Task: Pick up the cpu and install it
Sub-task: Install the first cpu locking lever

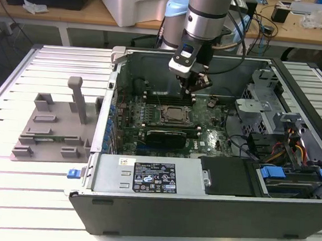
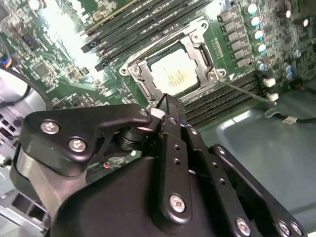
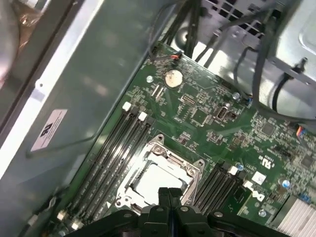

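Your arm reaches down into an open computer case (image 1: 209,211) that lies on its side on a slatted metal desk (image 1: 10,198). The gripper (image 1: 193,88) hangs just above the green motherboard (image 1: 210,138). Its two fingers (image 3: 163,197) are pressed together with nothing between them, and in the first wrist view a thin seam marks where they meet.

The cpu (image 2: 174,74), a pale silvery square, lies flat inside the metal-framed socket (image 2: 138,71), right under the fingertips and seemingly just clear of them. It sits level and square to the frame, so I judge it is already placed in its seat. The gripper is poised over it rather than carrying it.

Rows of memory slots (image 2: 222,98) run close along two sides of the socket, leaving little room sideways. In the exterior view a black card (image 1: 168,136) stands near the socket's front edge, and a drive cage (image 1: 260,100) rises to that view's right. A labelled power supply (image 1: 145,178) lines the near wall. The free room is straight up, through the case's open side.

A grey plastic tray (image 1: 48,137) with upright posts rests on the desk, well apart at the exterior view's left
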### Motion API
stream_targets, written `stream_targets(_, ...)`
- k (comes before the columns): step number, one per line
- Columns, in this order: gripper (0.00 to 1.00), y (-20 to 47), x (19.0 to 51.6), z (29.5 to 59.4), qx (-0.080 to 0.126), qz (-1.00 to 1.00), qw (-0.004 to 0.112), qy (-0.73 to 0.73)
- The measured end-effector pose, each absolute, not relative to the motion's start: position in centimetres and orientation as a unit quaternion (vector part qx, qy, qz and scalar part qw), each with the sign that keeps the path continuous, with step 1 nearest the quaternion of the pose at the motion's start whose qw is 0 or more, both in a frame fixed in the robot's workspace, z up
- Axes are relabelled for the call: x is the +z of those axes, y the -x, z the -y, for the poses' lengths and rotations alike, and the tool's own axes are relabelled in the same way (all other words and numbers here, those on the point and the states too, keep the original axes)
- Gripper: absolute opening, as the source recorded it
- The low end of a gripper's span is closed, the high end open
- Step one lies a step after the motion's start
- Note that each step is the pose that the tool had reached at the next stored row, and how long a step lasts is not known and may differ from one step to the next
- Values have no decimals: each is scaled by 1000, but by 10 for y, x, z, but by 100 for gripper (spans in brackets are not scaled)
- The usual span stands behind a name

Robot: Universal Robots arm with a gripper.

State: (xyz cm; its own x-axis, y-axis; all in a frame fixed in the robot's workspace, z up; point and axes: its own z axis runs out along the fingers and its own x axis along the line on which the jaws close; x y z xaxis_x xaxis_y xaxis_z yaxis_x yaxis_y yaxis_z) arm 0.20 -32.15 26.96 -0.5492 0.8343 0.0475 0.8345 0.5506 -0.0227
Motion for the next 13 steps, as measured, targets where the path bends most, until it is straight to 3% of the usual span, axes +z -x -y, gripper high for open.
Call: stream_targets(13, 11, -2, 270, 321, 3, 943, 26, 331)
